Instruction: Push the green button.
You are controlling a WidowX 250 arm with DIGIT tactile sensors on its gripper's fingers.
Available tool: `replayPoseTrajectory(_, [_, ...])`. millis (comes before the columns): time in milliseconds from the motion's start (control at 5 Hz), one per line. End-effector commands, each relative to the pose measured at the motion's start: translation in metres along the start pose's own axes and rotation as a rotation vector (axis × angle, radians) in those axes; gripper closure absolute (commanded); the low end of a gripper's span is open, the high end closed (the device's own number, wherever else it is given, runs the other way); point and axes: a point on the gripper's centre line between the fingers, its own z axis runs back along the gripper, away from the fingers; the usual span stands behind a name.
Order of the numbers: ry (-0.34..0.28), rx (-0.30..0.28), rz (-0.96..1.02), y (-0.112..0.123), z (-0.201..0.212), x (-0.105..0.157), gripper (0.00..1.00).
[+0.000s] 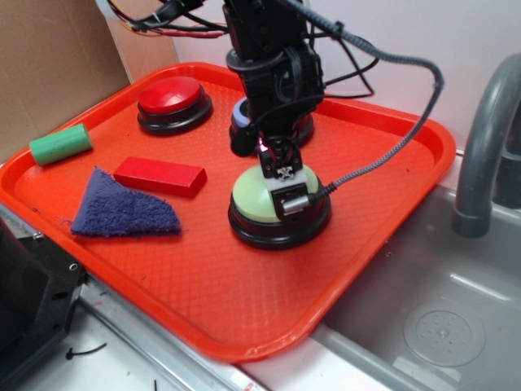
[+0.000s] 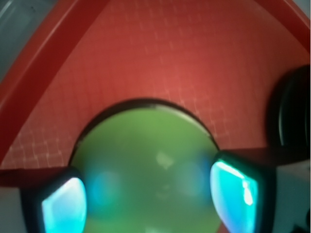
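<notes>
Green button: large, round, pale green dome on black circular base. Sits on red tray, approx centre-right, nearer front edge than the other two buttons. Dome surface smooth, slightly glossy; base ring wider than dome, visible all round front. In wrist view, green button fills lower centre, blurred, thin black rim along top arc, faint teal reflections on dome.

Pincer directly over dome, tip pressed against or just touching top of it; exact contact not confirmable from exterior view. Grey cable runs from pincer tip off to right, looping up behind arm. In wrist view pincer released: two fingertips spread well apart, one at each lower corner, teal-lit pads, nothing between them but dome below.

Other items on tray: red button on black base, back left; blue-lavender button behind arm, mostly hidden; small green cylinder lying on side at left edge; red block lying flat, left of green button, apart from it; purple cloth just in front of block, near front-left edge.

Tray rests on light surface; grey sink w/ faucet to right. Cardboard at back left.
</notes>
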Motion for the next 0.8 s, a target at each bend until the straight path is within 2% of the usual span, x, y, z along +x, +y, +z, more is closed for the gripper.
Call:
replayPoseTrajectory(0, [-0.014, 0.046, -0.013, -0.010, 0.062, -0.001, 0.00])
replayPoseTrajectory(200, [0.047, 0.087, 0.042, -0.007, 0.084, -0.003, 0.00])
replayPoseTrajectory(400, [0.029, 0.062, 0.085, -0.003, 0.094, -0.011, 0.00])
replayPoseTrajectory(600, [-0.017, 0.054, 0.151, -0.002, 0.110, -0.018, 0.00])
